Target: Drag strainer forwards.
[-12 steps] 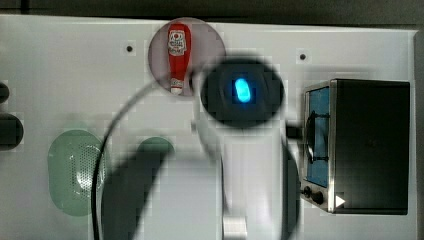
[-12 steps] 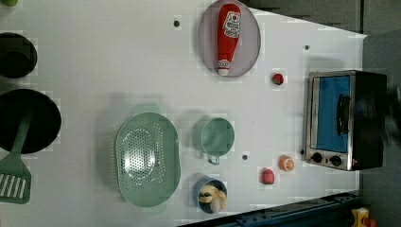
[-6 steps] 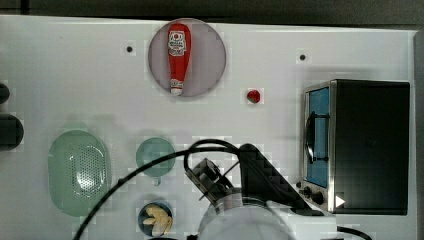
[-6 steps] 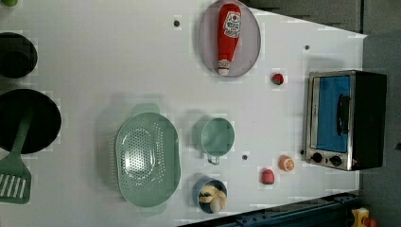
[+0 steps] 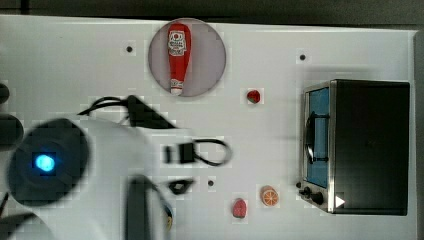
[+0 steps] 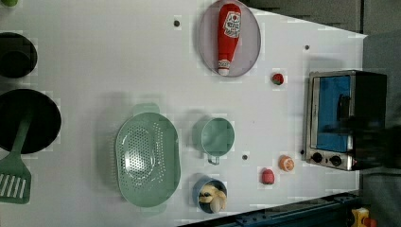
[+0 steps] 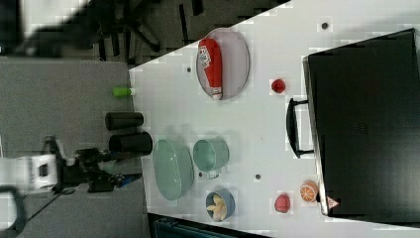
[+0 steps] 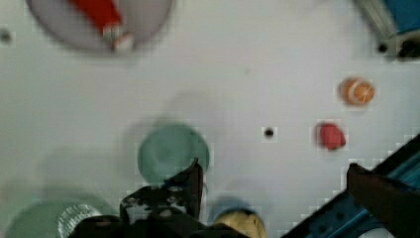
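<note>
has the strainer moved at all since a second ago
No. In the left view the strainer sits the same way beside the green cup, not yet dragged.

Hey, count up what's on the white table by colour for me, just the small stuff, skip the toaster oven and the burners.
Green: 4, the strainer, cup, spatula, small item at the far left
Red: 3, the ketchup bottle, two small toy fruits
Orange: 1, orange slice
Blue: 1, bowl
Grey: 1, plate
Total: 10
</note>
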{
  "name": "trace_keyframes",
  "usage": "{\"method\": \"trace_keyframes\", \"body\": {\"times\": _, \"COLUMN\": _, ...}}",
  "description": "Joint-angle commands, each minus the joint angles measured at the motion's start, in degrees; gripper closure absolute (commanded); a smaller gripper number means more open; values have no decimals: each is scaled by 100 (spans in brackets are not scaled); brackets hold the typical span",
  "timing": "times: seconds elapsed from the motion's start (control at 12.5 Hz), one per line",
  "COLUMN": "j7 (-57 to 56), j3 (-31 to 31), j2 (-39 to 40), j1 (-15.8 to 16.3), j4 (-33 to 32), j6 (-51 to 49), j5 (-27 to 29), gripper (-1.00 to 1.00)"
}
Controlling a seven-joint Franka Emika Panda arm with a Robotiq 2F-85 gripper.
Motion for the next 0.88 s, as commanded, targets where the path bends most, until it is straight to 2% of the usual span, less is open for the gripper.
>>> {"method": "trace_keyframes", "body": {"times": 0.08, "j7": 1209, "j3": 487, "j2": 141, "j1": 147, "j4": -143, "j6": 295, "j5": 72, "gripper": -100}}
{"method": "trace_keyframes", "body": {"times": 0.48, "j7": 2931, "j3": 1346, "j2": 1149, "j1": 158, "j4": -143, "j6": 1284, "j5": 71, "gripper": -100}}
{"method": "trace_keyframes", "body": {"times": 0.88, "j7": 4323, "j3": 1675, "j2": 2368, "j1": 270, "j4": -141, "j6": 2529, "j5": 48, "gripper": -100}}
